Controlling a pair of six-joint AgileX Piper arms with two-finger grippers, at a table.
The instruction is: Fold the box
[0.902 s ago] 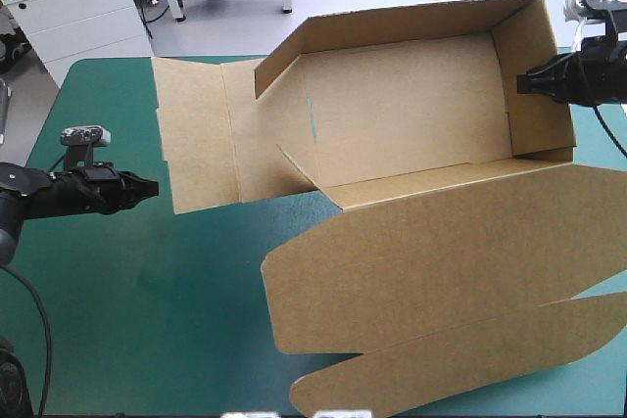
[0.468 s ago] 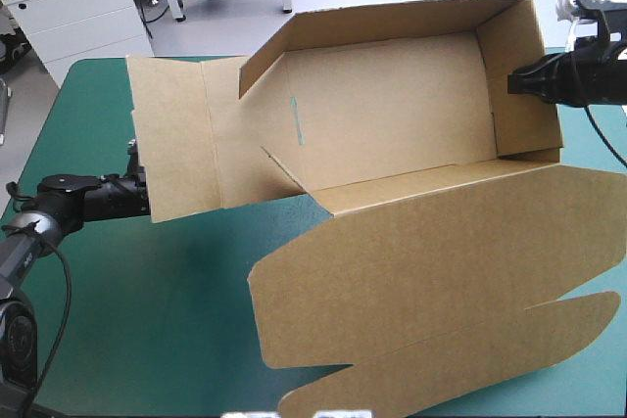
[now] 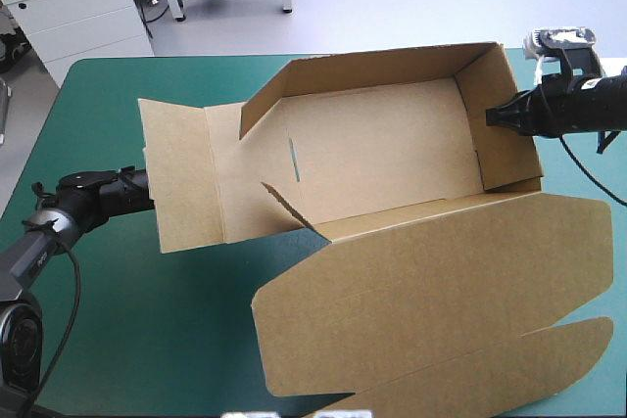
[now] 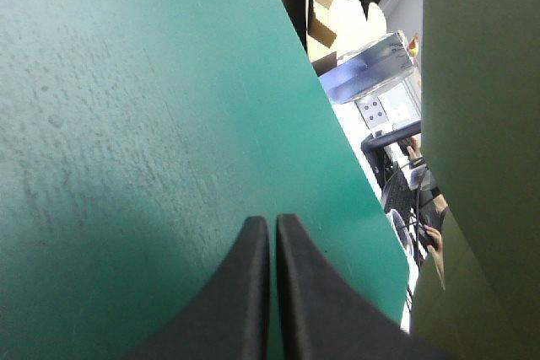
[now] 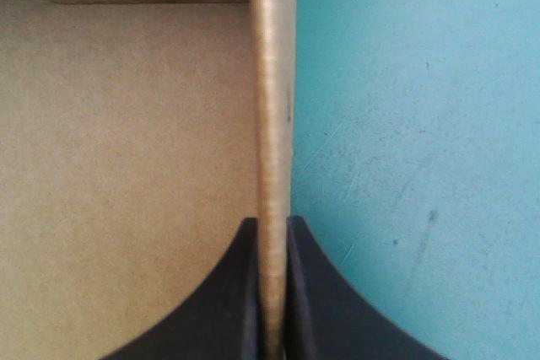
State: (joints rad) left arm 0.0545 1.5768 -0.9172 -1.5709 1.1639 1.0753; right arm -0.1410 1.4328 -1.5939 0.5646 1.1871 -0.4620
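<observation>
At the box's (image 3: pixel 382 149) left end flap (image 3: pixel 181 173) sits the left gripper (image 3: pixel 142 190), fingers pressed together on nothing (bare teal-green cover (image 4: pixel 126 82) ahead of it). The box lies mid-table, lid (image 3: pixel 431 281) flat along its near side. The right gripper (image 3: pixel 493 116) pinches the box's right end wall (image 5: pixel 272 82). Raising the left end flap looks to be the step in hand; next, it wants pushing upright.

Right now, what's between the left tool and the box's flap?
Nothing. The left wrist view shows only bare teal-green cover between the left tool and the box; the high view has the tip hidden beneath the flap.
</observation>
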